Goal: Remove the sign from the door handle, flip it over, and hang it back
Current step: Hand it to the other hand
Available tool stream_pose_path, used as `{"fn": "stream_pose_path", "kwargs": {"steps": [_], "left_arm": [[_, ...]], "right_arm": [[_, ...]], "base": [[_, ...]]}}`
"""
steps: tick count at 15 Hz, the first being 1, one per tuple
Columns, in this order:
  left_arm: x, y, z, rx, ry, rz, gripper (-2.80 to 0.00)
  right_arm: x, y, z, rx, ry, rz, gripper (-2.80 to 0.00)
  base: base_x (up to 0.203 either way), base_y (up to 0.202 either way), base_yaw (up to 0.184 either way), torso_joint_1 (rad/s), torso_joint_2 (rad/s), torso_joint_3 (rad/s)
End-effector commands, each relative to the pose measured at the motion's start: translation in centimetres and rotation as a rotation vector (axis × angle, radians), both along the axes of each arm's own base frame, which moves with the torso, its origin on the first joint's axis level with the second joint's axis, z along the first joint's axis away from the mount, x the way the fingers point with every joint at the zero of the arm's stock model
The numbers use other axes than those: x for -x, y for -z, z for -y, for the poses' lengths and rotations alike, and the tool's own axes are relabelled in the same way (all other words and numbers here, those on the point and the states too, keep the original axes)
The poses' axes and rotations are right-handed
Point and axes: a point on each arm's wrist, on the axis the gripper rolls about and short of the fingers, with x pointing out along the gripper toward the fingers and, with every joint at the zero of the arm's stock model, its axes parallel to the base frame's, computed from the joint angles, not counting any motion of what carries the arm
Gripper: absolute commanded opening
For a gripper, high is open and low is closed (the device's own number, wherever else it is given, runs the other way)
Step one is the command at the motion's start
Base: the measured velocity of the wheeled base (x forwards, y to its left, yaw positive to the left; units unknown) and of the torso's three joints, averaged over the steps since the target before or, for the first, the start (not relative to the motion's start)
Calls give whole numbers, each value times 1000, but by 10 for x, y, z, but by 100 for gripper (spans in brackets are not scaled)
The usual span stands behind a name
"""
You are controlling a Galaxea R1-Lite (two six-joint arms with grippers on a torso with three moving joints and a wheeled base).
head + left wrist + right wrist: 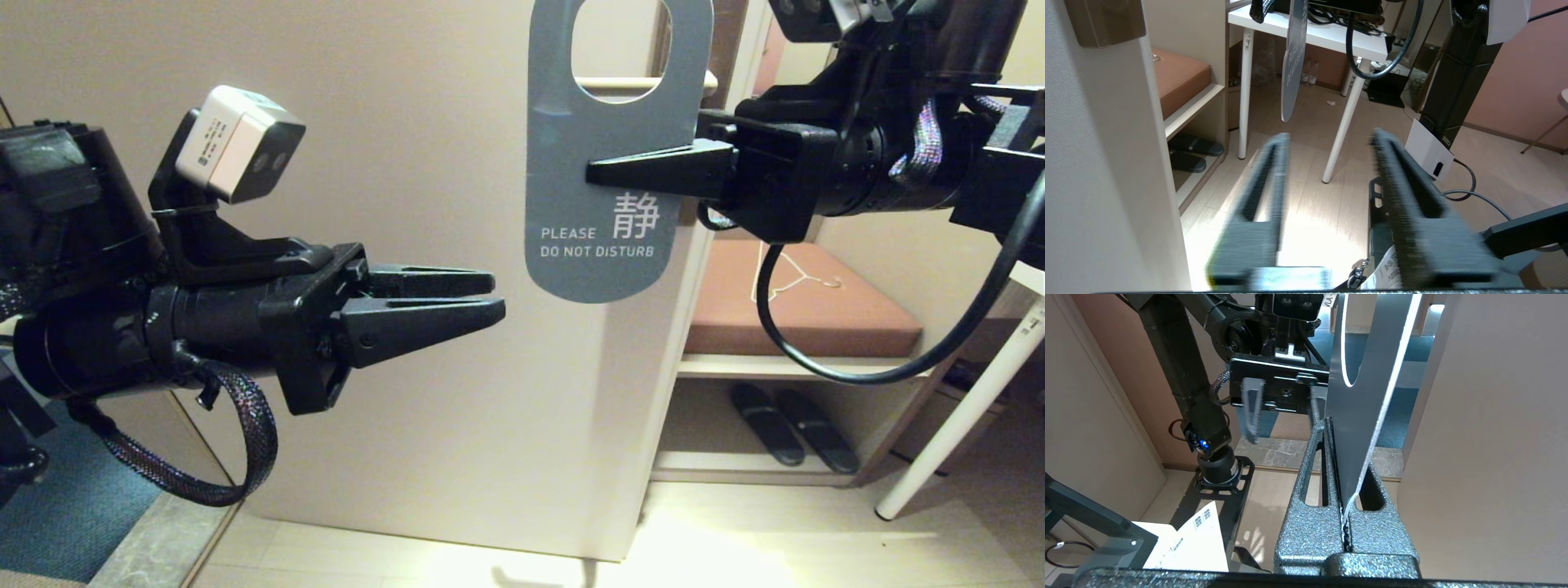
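right gripper [600, 170]: jaws pinched on the sign [608, 204], blue-grey face out
left gripper [496, 298]: jaws spread, holding nothing, just beside the sign

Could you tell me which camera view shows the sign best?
The head view: the sign shows its whole blue-grey face and lettering, held by the right gripper. Both wrist views catch it nearly edge-on.
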Motion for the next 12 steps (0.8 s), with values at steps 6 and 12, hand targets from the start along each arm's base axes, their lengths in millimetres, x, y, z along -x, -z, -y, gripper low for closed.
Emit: {"fn": "stream_pose_path", "kwargs": {"steps": [6, 12], "left_arm": [[-21, 5, 13, 1, 7, 70, 0], [-24, 7, 22, 0, 29, 70, 0]], "right_arm": [[7, -4, -5, -7, -30, 15, -280], [13, -9, -7, -14, -41, 30, -280]], "base": [[0, 0, 0, 0, 0, 0], [0, 0, 0, 0, 0, 0]]}}
